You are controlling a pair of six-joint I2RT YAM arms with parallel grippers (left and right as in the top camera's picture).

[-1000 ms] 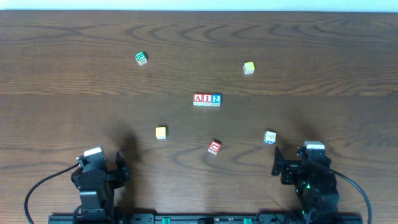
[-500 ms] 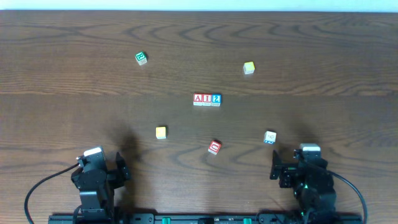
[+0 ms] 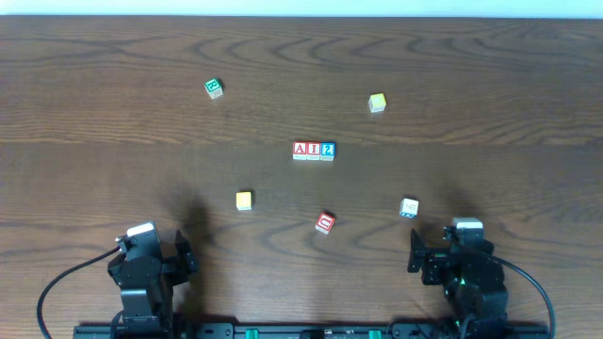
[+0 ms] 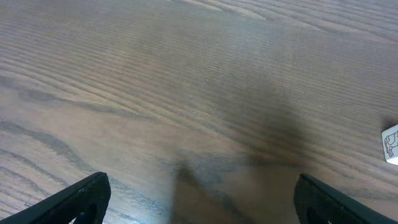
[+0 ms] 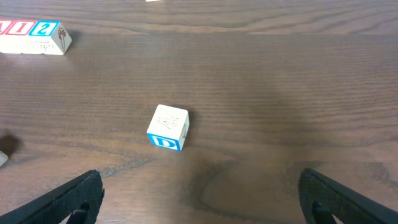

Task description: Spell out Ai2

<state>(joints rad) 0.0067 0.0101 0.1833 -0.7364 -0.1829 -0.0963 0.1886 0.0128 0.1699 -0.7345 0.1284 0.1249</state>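
While the block row (image 3: 314,151) reading A I 2 lies at centre of the overhead frame, left claw (image 4: 199,202) and right claw (image 5: 202,202) sit at the bottom edge, well apart from it. Both claws gape wide, holding nothing.

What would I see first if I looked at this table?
The row of three blocks reading A, I, 2 in the table's middle jumps out first. Loose blocks lie scattered around it. The left gripper and right gripper sit open at the near edge, a D block before the right one.
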